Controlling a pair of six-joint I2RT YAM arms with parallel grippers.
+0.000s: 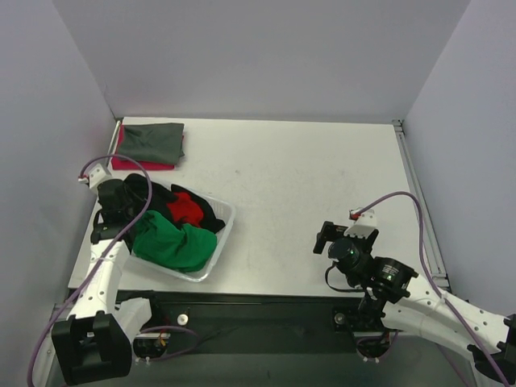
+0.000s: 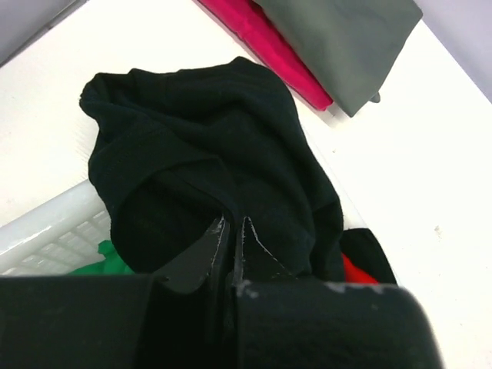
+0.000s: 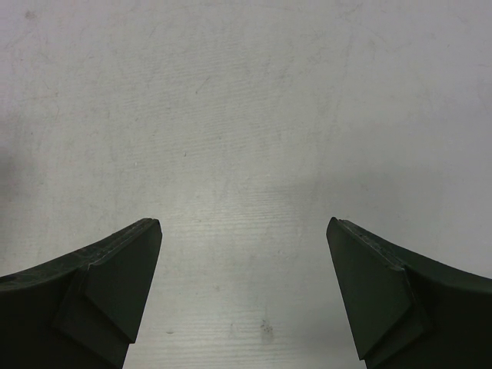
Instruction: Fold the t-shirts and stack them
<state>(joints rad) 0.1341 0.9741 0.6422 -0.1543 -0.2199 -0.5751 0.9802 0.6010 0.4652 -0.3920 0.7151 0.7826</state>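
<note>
One black tee (image 2: 200, 146) (lengthwise toward the folded stack (image 2: 338, 46)) is pinched by left tool (image 2: 232, 224); right tool (image 3: 243, 224) gapes.

From above I can't separate the left gripper (image 2: 231, 231) from the black t-shirt (image 1: 133, 197) heaped over the far-left corner of the basket (image 1: 218, 242); that rim is covered too. Inside the basket, the red t-shirt (image 1: 187, 208) shows only a patch beside the green t-shirt (image 1: 173, 242). Beyond the basket, the pink-red t-shirt (image 1: 133, 164) is a mere edge under the grey-green t-shirt (image 1: 153, 141). My left wrist view's bottom is blurred gripper body.
</note>
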